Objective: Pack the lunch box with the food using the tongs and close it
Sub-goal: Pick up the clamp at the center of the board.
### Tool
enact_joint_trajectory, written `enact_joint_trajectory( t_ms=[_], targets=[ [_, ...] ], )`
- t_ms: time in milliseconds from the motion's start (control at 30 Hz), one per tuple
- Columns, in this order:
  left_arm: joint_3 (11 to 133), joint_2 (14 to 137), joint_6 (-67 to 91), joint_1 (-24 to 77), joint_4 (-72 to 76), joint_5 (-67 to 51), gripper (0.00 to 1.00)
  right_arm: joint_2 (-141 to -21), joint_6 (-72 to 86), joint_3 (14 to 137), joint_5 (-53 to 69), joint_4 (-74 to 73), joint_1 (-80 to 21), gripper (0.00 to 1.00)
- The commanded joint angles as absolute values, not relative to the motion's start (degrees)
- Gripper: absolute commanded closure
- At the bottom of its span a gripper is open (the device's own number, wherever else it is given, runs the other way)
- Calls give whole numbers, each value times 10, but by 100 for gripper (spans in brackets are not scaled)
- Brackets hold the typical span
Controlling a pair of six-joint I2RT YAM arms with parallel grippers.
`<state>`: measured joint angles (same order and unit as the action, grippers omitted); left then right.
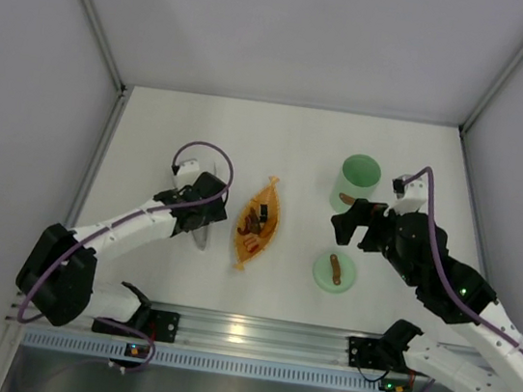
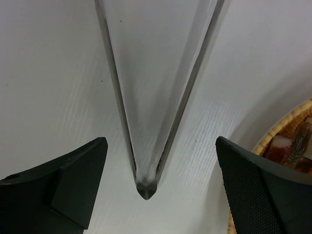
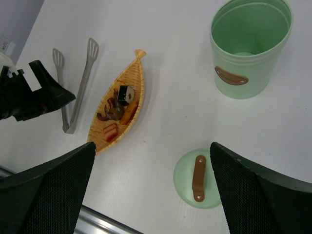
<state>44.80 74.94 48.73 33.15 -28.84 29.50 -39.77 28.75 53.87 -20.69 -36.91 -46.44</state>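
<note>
Low in the middle of the left wrist view, the joined end of the thin silver-grey metal tongs [image 2: 146, 187] lies flat on the white counter [image 2: 48, 73], its two arms spreading toward the top of the frame. My left tool [image 2: 160, 151] hangs over it with its dark fingers [image 2: 253, 190] wide apart, one on each side of the hinge and touching neither arm. Picking up the tongs is, as I judge it, the step in hand. To do it well I would come straight down so the fingers straddle both arms a little above the hinge, where the V is narrow. Then I would close only enough to hold the tongs, leaving them spring to pinch food. The orange woven leaf-shaped tray [image 2: 287, 119] sits just beside, at the lower right of that frame, so the finger on that side should stay off its rim. In the right wrist view the small brown and reddish food pieces [image 3: 117, 107] lie in the tray left of centre. The pale mint-green cylindrical lunch box [image 3: 263, 73] stands open at the upper right with nothing showing inside, and its flat green lid with a brown handle [image 3: 185, 170] lies on the counter at lower centre. My right tool [image 3: 152, 151] is spread wide too, holding nothing.
</note>
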Motion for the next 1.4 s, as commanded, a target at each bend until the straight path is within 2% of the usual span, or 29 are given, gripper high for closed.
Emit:
enact_joint_trajectory(
  t_ms=[0, 533, 1367],
  targets=[
    [441, 758, 479, 315, -234, 280, 2, -392, 294, 534, -205, -358, -470, 0],
    [428, 832, 473, 289, -186, 258, 2, -390, 298, 524, -212, -363, -470, 0],
    [439, 868, 392, 248, -179, 184, 7, -386, 310, 510, -218, -360, -470, 0]
  ],
)
